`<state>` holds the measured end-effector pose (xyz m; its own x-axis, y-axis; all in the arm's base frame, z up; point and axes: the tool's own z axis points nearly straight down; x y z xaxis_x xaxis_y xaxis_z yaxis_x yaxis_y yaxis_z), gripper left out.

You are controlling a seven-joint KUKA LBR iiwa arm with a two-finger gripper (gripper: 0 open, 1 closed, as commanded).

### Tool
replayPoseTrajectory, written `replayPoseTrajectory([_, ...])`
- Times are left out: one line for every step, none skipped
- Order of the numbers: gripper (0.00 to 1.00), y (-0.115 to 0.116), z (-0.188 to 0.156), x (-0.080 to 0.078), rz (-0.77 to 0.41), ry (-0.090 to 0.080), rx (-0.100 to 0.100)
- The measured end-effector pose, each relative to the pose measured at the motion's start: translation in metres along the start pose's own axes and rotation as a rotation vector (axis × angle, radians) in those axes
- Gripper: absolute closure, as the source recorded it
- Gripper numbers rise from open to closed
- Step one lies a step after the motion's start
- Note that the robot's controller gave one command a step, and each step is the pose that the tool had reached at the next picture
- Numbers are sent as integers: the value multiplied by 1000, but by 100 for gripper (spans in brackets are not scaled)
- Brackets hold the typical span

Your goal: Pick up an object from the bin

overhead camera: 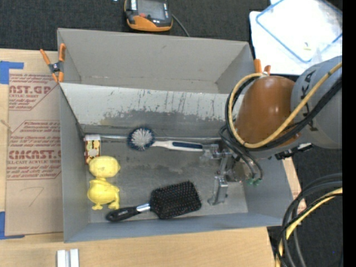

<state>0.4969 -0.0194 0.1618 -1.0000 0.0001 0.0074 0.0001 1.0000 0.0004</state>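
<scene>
Bin of grey metal, with sloping walls and a flat floor; clock directions below are read on that floor. The arm, under a brown cover looped with yellow cable, comes in from 3 o'clock. Its gripper hangs low at about 4 o'clock, its two metal fingers spread wide apart with nothing between them.

A black hairbrush lies at 6 o'clock, its bristled head near the gripper's lower finger and its handle pointing to 7 o'clock. A dish brush lies along the back of the floor, with its round bristle head at 11 o'clock. Its white and blue handle runs toward 2 o'clock, ending just beside the upper finger; I cannot tell whether they touch.

One yellow toy lies at the left, its head at 9 o'clock and its body at 8 o'clock. A small card stands at 10 o'clock.
</scene>
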Motion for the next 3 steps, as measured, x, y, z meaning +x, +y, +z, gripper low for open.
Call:
replayPoseTrajectory([0, 0, -4, -2, -1, -8, 1])
replayPoseTrajectory([0, 43, 92, 11, -167, -19, 1])
replayPoseTrajectory([0, 51, 34, 14, -181, -16, 3])
